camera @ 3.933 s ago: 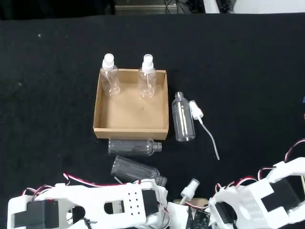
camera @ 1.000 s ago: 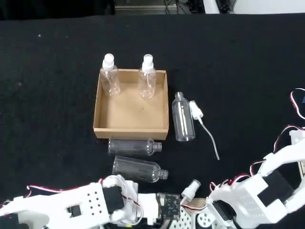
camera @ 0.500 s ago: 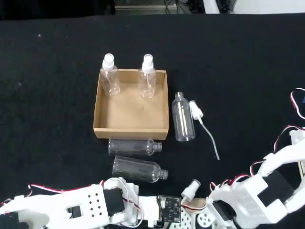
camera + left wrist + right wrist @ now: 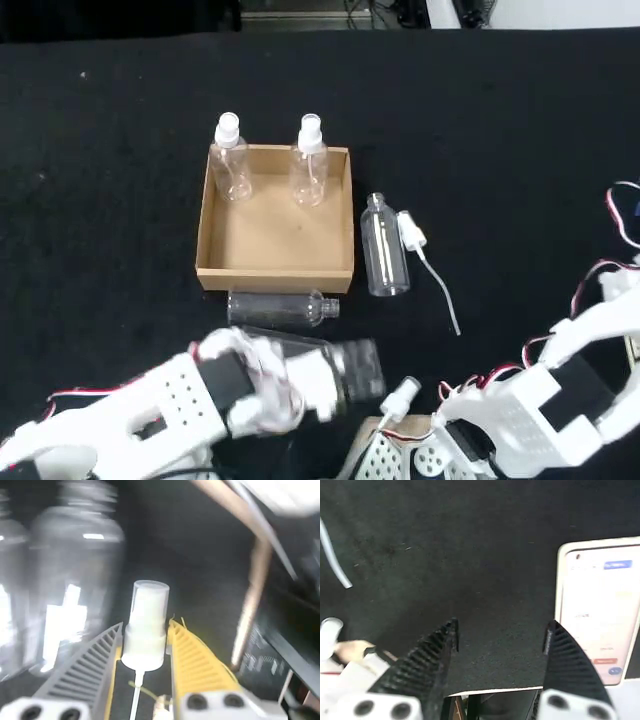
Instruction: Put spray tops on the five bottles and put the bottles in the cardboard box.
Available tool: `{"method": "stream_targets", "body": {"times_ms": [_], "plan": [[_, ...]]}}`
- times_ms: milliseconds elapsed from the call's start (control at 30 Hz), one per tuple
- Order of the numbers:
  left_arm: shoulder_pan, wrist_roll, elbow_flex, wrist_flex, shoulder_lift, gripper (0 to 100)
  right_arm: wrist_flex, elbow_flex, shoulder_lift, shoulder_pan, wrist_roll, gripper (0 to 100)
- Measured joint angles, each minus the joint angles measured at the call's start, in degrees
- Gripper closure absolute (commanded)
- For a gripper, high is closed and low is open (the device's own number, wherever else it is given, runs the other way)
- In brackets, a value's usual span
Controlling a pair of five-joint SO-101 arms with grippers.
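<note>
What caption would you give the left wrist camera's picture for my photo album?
The left gripper holds a white spray top, with clear bottles close by.

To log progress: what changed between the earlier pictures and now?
The left arm's tool, shut on a white plastic spray top, swung forward from the table's near edge over the nearest clear plastic bottle. The brown cardboard box and other bottles stayed put.

Robotics lab bench, black-cloth table (image 4: 520, 130), two white robot arms (image 4: 150, 425), cables (image 4: 405, 12) along the back edge
</note>
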Motion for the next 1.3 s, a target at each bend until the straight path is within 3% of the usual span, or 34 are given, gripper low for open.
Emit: {"method": "stream_targets", "body": {"times_ms": [267, 633, 767, 900, 1133, 1300], "plan": [[-21.10, 1.05, -5.27, 4.40, 0.00, 97, 0.09, 0.09, -9.49, -10.99, -5.36, 74.0], [-49.49, 1.05, -10.37, 4.75, 0.00, 97, -0.09, 6.68, -17.58, -43.43, -22.95, 74.4], [-59.87, 1.05, -12.40, 4.66, 0.00, 97, -1.76, 6.68, -17.58, -50.37, -27.96, 74.4], [-69.36, 1.05, -14.95, 4.31, 0.00, 97, -4.92, 9.85, -17.58, -53.98, -29.45, 74.4], [-81.23, 7.74, -17.14, -2.73, 0.00, 97, -22.95, 28.40, -17.58, -54.59, -30.51, 74.4], [-83.60, 10.37, -17.14, -6.24, 0.00, 97, -33.76, 32.00, -17.58, -55.91, -35.08, 74.5]]}}
